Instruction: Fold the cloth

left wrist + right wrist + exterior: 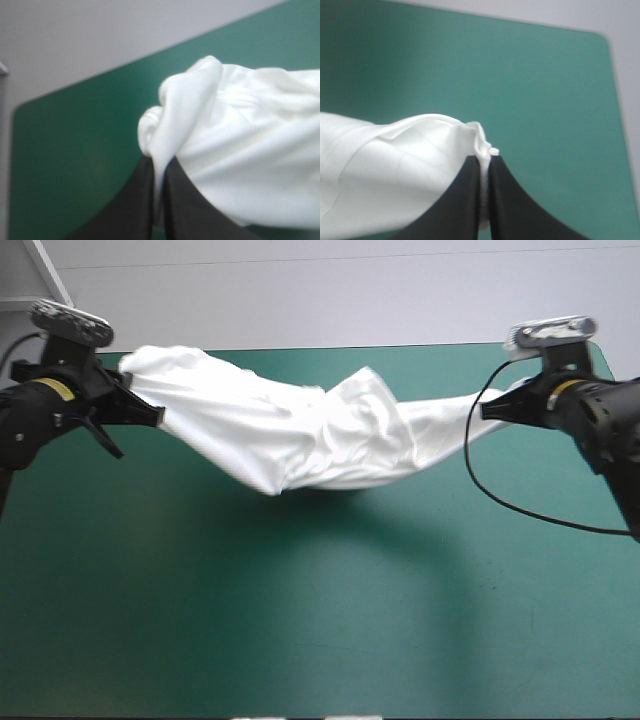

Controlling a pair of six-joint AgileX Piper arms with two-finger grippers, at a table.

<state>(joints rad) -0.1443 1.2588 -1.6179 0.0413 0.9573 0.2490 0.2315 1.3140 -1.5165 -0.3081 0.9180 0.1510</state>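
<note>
Prob. robot lab: teal-green table (300,640) w/ robot arms (600,425).

The T-shirt (250,165) is cut off by both wrist views' edges

T-shirt (300,440) hangs as a sagging span between left gripper (155,415) and right gripper (486,410), blocking the far half of the desk (320,630) across its width. Near half is bare cover, free to pass. Gap under the sag's low point: can't tell.

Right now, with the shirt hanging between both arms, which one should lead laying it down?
Probably left: the left gripper holds the bulkier end of the shirt, the right gripper only a thin corner.
</note>
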